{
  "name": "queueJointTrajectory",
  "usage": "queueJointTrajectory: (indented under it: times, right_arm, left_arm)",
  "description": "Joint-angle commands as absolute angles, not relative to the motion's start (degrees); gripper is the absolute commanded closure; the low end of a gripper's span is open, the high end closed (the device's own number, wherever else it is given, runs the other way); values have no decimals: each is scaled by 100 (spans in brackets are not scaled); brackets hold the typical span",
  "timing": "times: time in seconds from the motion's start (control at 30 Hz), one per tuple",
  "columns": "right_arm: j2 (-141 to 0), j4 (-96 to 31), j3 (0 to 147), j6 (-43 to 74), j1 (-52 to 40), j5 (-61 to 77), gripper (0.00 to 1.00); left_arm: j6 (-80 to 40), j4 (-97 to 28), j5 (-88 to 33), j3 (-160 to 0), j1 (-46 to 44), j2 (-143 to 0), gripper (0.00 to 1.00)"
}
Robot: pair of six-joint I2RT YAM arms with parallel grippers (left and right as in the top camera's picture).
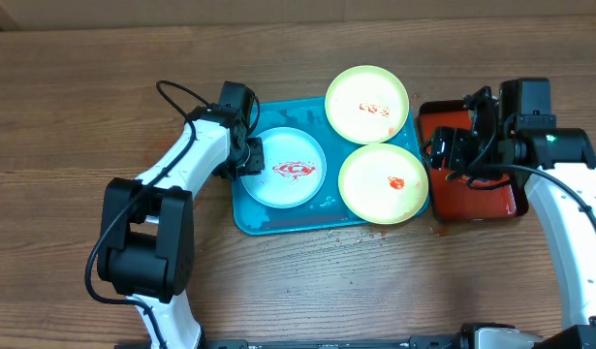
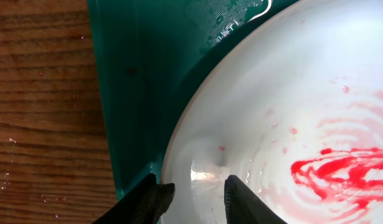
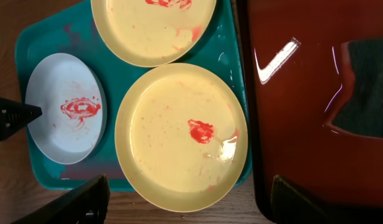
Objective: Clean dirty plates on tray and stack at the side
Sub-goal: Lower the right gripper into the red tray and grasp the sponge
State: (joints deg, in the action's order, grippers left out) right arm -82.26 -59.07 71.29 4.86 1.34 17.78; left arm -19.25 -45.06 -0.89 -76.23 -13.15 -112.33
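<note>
Your left gripper (image 1: 251,155) is down at the left edge of the white plate (image 1: 290,170). Its jaws are apart with the rim between them: one finger (image 2: 147,202) outside over the tray, the other inside on the white, not squeezing. That plate has a red sauce swirl and sits in the left half of the turquoise tray (image 1: 278,221). The far yellow-green plate (image 1: 367,102) and near yellow-green plate (image 1: 383,184) fill the right half, touching, both smeared red. Your right gripper (image 1: 453,147) hangs over the red tray (image 1: 491,199), jaws wide apart, holding nothing.
</note>
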Motion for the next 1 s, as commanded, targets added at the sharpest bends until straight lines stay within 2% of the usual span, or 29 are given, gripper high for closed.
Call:
queueJointTrajectory:
  times: [0.0,0.53,0.83,0.97]
  right_arm:
    - [-8224,-5902,7244,467,102,1811,16]
    - [-8226,-5905,7244,467,102,1809,16]
    - [-8226,-5909,7244,467,102,1809,16]
    - [-8226,-5911,7244,467,102,1811,16]
  left_arm:
    - [-1822,-4515,-132,-7682,-1352,-11314,63]
    - [-1951,-4587,336,-7655,-1354,-11314,60]
    - [-1949,-4582,-73,-7655,-1374,-11314,68]
    - [-1946,-4519,-108,-7631,-1431,-11314,68]
